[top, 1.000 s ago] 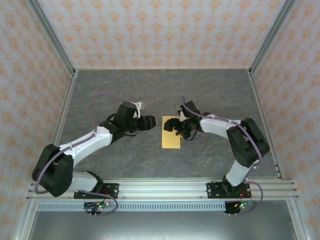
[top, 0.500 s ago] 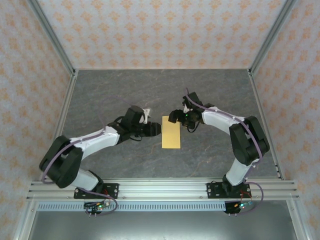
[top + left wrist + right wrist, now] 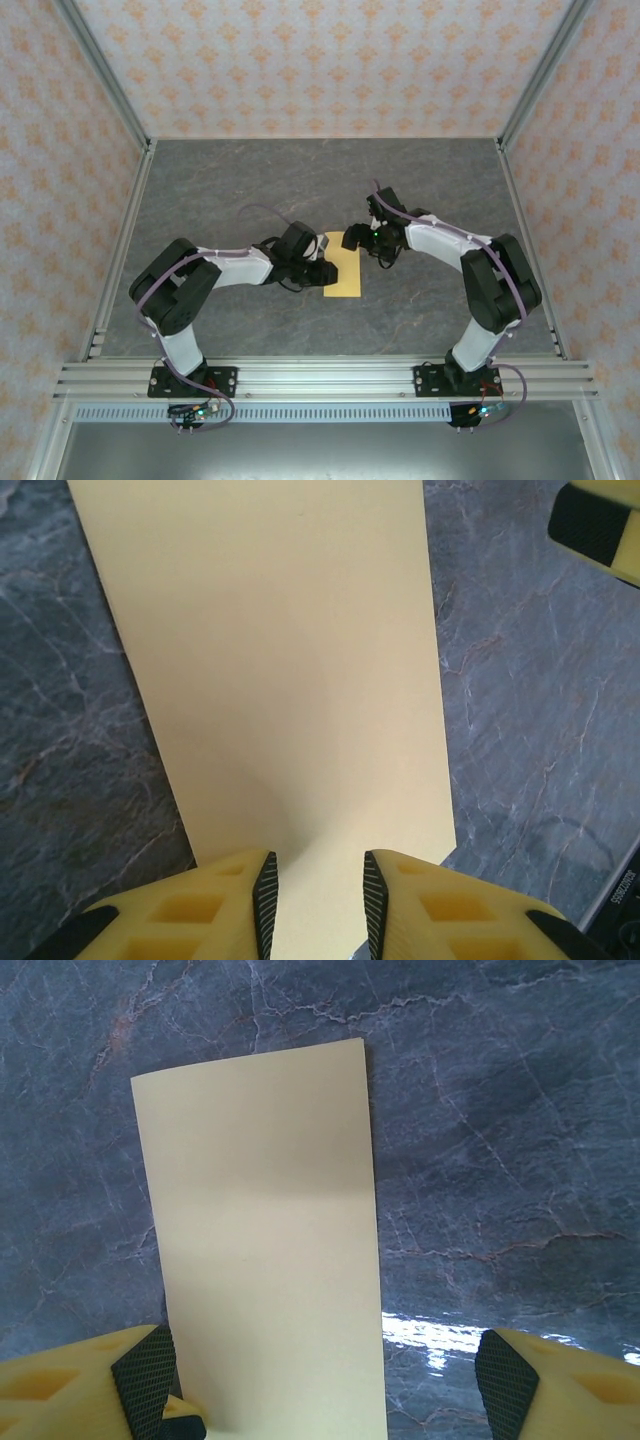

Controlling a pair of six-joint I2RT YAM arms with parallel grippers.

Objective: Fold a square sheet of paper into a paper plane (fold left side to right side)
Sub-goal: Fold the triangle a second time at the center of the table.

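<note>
The square sheet of paper [image 3: 344,270] lies flat on the dark table as a narrow yellow rectangle, folded in half. My left gripper [image 3: 324,272] sits low at its near left edge. In the left wrist view the paper [image 3: 290,660] runs away from the left gripper [image 3: 320,905], whose jaws stand a narrow gap apart over its surface, not pinching it. My right gripper [image 3: 356,238] is at the paper's far end. In the right wrist view the right gripper [image 3: 325,1390] is wide open, straddling the paper [image 3: 265,1220], with one finger [image 3: 145,1385] at its edge.
A grey marbled table top [image 3: 250,190] spreads round the paper, fenced by metal frame posts [image 3: 128,230] and patterned walls. One right fingertip [image 3: 595,525] shows at the left wrist view's top right corner. The aluminium rail [image 3: 320,378] carries both arm bases.
My left arm has swung right and nearer, bringing its gripper onto the paper's left edge while its jaws narrowed. My right gripper drew back a little to the paper's far end.
</note>
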